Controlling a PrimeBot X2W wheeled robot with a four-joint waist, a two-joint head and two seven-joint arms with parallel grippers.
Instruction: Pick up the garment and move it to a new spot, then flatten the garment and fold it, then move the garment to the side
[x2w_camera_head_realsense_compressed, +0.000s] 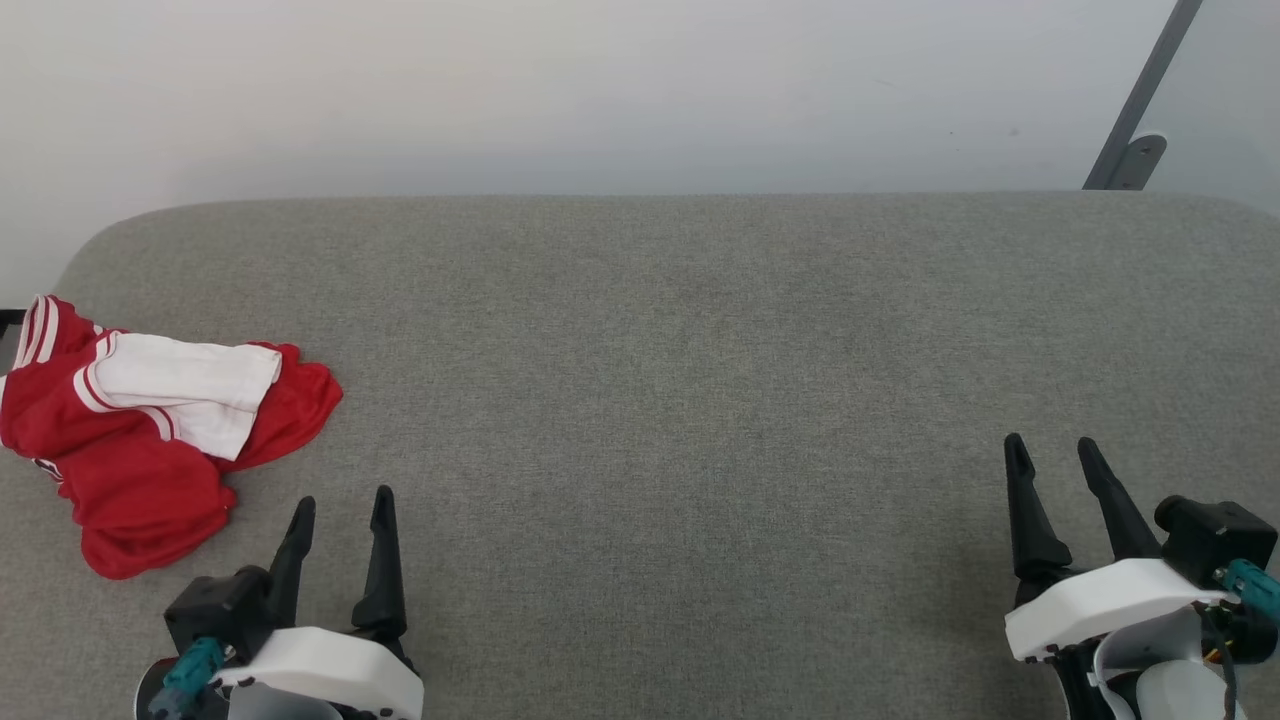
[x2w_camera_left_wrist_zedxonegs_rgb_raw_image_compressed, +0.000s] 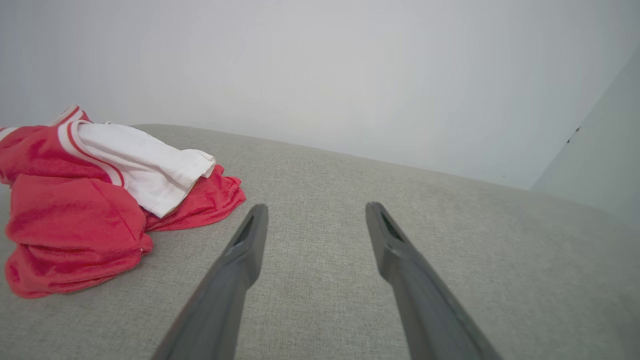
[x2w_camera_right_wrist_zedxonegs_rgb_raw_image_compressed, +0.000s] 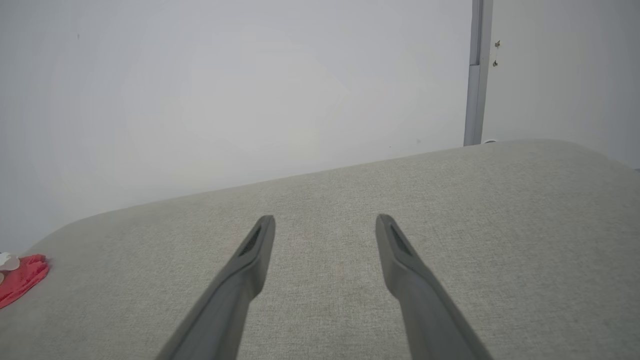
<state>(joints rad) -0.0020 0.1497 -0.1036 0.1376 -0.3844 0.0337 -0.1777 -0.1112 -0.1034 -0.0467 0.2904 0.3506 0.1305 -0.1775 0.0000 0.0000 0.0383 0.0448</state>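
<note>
A grey woven-fabric bench (x2w_camera_head_realsense_compressed: 700, 400) with rounded far corners runs up to a plain, evenly lit white wall (x2w_camera_head_realsense_compressed: 600, 90), and a slim grey metal post (x2w_camera_head_realsense_compressed: 1143, 100) rises behind its far right corner.

L gripper (x2w_camera_head_realsense_compressed: 342, 496) & R gripper (x2w_camera_head_realsense_compressed: 1050, 444) — both agape, empty.

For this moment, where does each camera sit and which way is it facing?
Head: high, facing forward and down on the grey surface, garment at its left end; left jaws and right jaws, open, at the bottom corners.
Left wrist: low on that arm, facing along its open jaws across the surface to the wall; garment close left.
Right wrist: low on that arm, facing along its open jaws to the wall and a post.
Shared: all three show the garment; head and right wrist, the post.
</note>
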